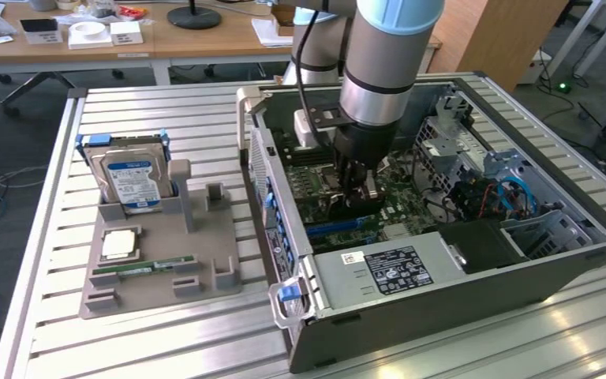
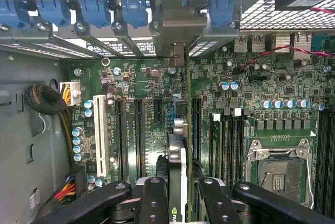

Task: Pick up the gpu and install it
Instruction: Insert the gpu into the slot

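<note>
- While it hangs inside the open computer case (image 1: 472, 276), the gripper (image 1: 356, 193) is clamped on the gpu (image 2: 178, 153).
- The gpu stands on edge over the motherboard (image 2: 141, 77), among its slots, with its far end near the blue clips (image 2: 94, 9).
- A hard drive (image 1: 132, 180) stands on the grey tray (image 1: 145, 288) beside the case.

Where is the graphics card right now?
The graphics card is held on edge by the gripper, inside the open computer case on the exterior view's right, by the green board's long slots.

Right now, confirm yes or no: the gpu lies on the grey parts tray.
No, the gripper holds the gpu edge-on inside the computer case, above the motherboard.
</note>
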Robot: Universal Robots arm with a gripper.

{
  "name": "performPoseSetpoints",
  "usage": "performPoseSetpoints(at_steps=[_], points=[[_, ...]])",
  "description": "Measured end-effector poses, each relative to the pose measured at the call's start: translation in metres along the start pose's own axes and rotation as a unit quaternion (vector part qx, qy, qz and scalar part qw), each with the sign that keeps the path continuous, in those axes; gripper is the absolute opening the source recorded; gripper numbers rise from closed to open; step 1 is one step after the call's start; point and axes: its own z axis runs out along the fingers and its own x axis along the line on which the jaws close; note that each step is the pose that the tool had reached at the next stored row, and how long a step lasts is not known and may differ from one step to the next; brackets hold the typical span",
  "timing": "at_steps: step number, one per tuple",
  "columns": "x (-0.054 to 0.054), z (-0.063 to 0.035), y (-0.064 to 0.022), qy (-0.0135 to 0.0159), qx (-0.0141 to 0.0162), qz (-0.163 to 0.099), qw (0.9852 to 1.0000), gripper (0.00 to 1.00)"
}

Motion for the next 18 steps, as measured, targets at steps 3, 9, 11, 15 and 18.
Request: performPoseSetpoints(at_steps=[3,9,11,15,18], points=[[0.0,0.0,-0.0003,0.0001,-0.0007,0.0,1.0,0.27],[-0.0001,0.0001,-0.0011,0.0001,-0.0021,0.0,1.0,0.27],[-0.0001,0.0,-0.0012,0.0001,-0.0022,0.0,1.0,0.27],[-0.0001,0.0,-0.001,0.0001,-0.0021,0.0,1.0,0.27],[0.0,0.0,0.0,0.0001,-0.0021,0.0,1.0,0.27]])
